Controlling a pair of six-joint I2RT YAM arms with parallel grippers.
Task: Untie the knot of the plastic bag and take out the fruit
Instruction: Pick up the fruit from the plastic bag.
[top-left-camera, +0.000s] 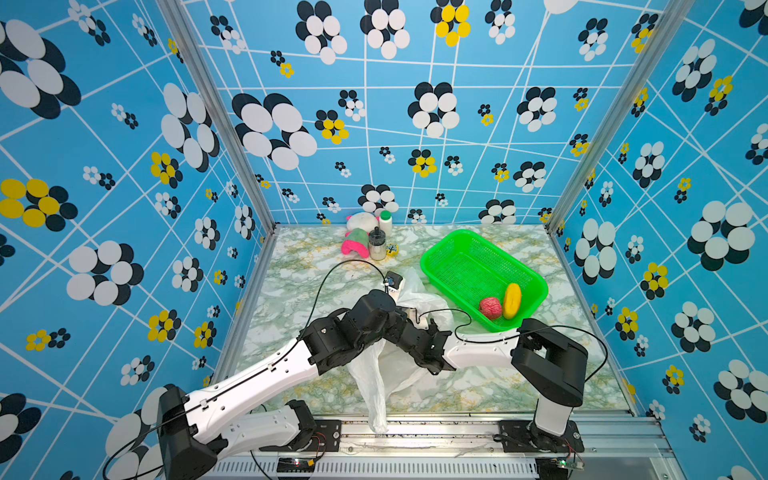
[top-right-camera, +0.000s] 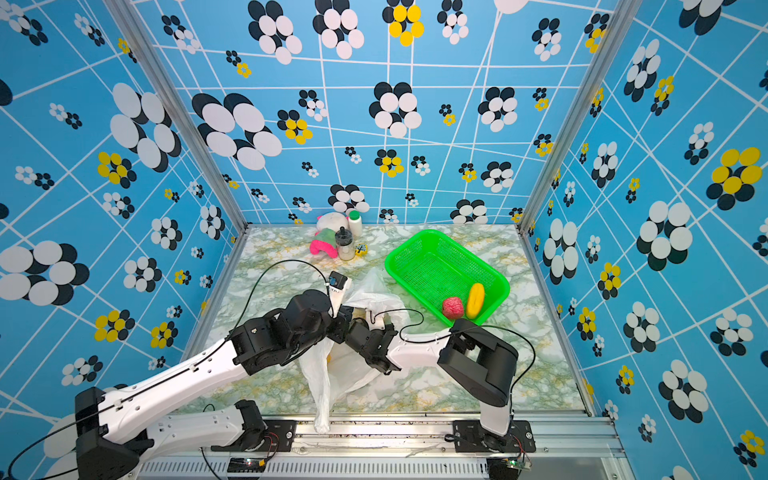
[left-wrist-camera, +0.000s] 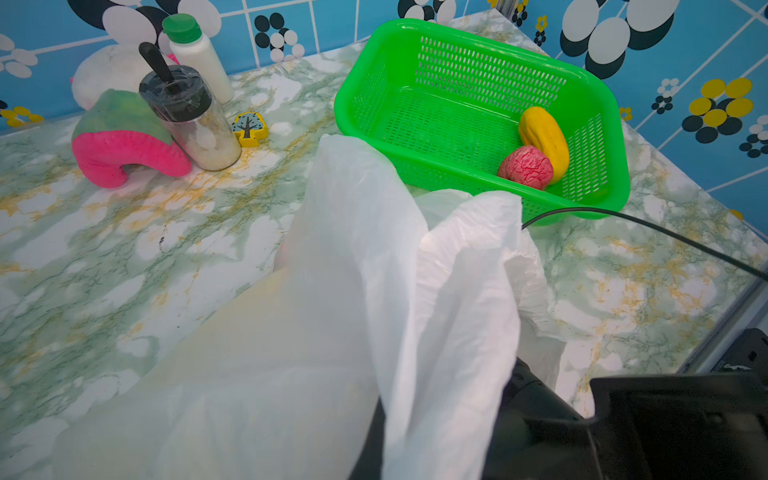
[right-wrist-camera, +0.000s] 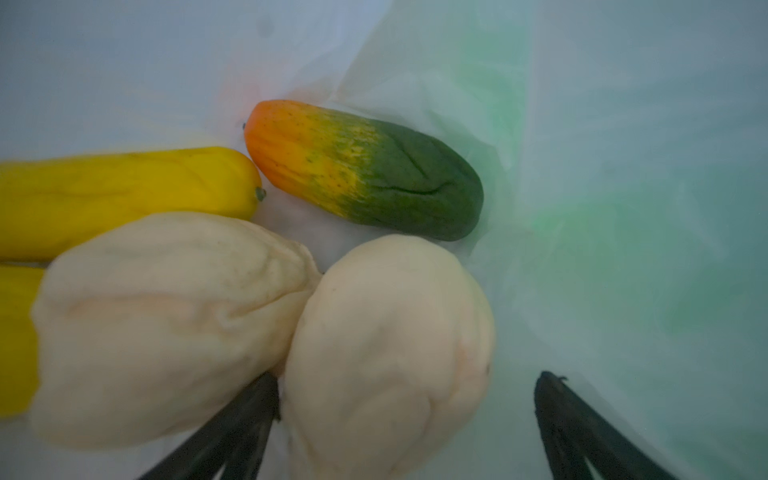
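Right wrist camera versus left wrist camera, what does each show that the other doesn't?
Only the right wrist: the inside of the bag, with a green-orange fruit, yellow fruit, two cream fruits, and the open right claw either side of one cream fruit.
Only the left wrist: the basket holding a red fruit and a yellow fruit, plus the plush, jar and bottle on the table.
Both: the bag's white film.

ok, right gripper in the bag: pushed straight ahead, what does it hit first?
Likely the rounder cream fruit, sitting between the fingers of the open right gripper; the green-orange fruit lies beyond it. Depth is unclear in the wrist view.
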